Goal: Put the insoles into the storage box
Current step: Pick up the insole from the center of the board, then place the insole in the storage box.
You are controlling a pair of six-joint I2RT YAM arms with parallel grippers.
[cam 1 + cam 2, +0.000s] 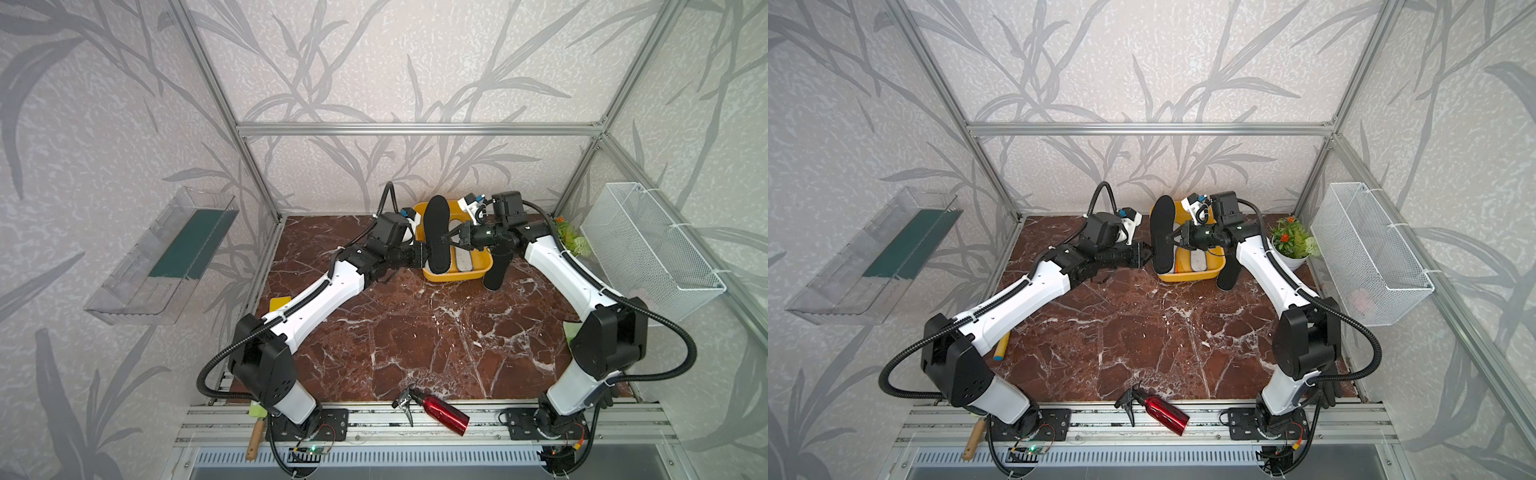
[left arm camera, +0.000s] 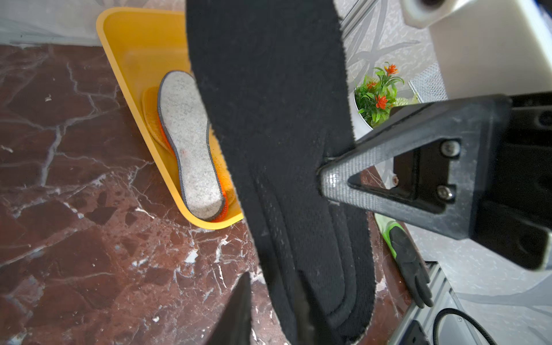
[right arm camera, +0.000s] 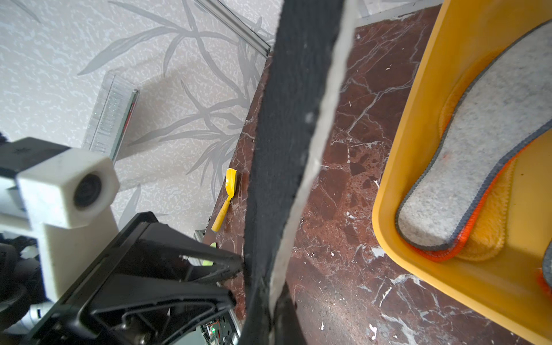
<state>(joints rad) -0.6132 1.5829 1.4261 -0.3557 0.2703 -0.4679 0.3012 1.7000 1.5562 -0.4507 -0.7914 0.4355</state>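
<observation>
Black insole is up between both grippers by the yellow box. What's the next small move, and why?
Probably draw the left gripper back from the black insole. Its jaws stand parted at one edge, while the right gripper is shut on the opposite edge, holding the insole upright by the storage box. That would free the right arm to lay it inside.

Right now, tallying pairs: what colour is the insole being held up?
The held insole is black, clearest in the left wrist view.

A red spray bottle (image 1: 440, 411) lies at the near edge of the marble tabletop (image 1: 415, 332) — clear tray (image 1: 162, 257) on the left wall, white mesh basket (image 1: 648, 249) on the right wall, potted plant (image 1: 1289, 241) far right.
</observation>
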